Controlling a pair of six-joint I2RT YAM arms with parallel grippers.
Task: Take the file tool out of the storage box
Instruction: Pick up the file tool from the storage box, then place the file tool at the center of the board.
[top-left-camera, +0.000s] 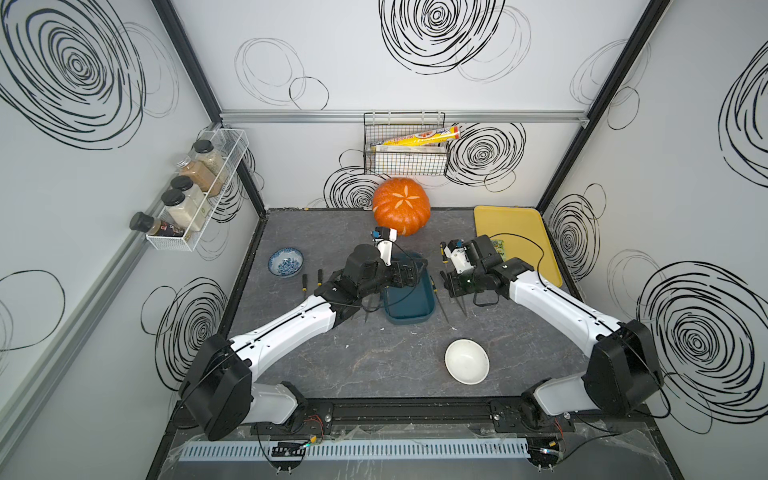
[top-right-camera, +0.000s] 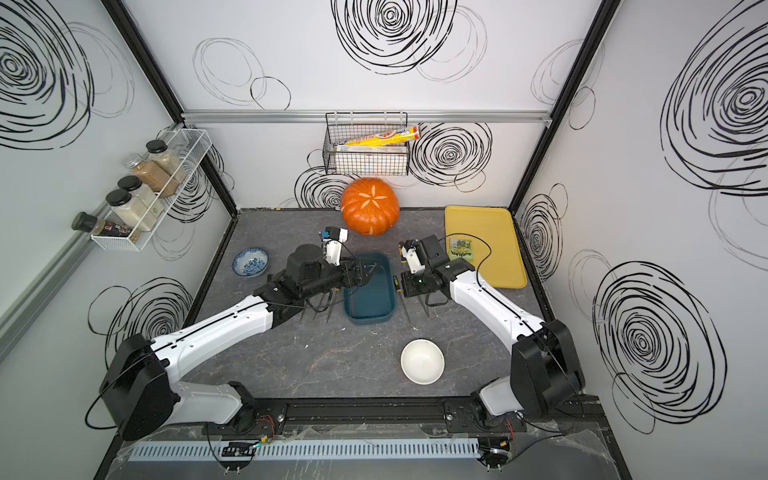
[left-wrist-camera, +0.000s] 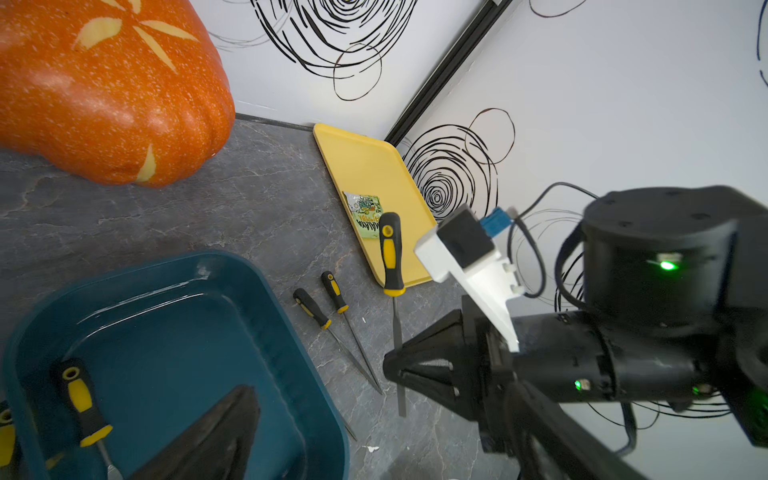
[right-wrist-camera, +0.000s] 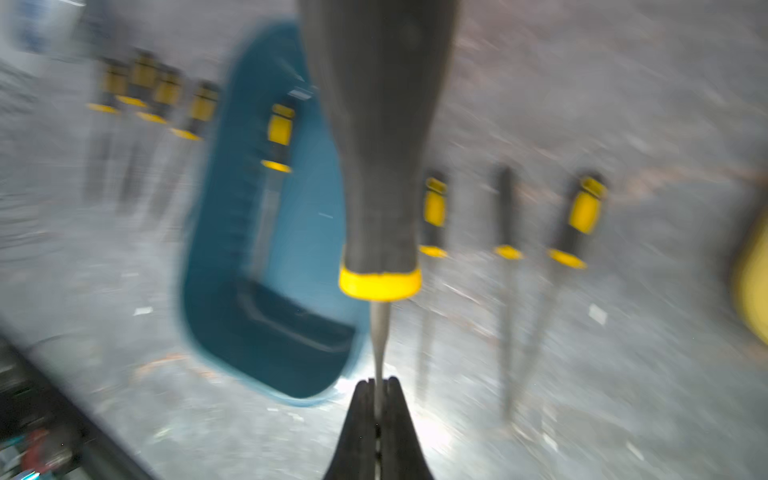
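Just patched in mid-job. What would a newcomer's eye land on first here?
The big orange pumpkin at the table's back centre grabs the eye first. Before it sits the teal storage box, one yellow-handled file tool lying inside. Beside the box, the right gripper is shut on a second file, gripping its metal shaft.

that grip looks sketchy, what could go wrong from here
The right gripper pinches only the thin shank of the black-and-yellow-handled metal file, so the big handle could swing or slip out. Setting it down may knock the similar files lying beside the dark teal plastic storage box.
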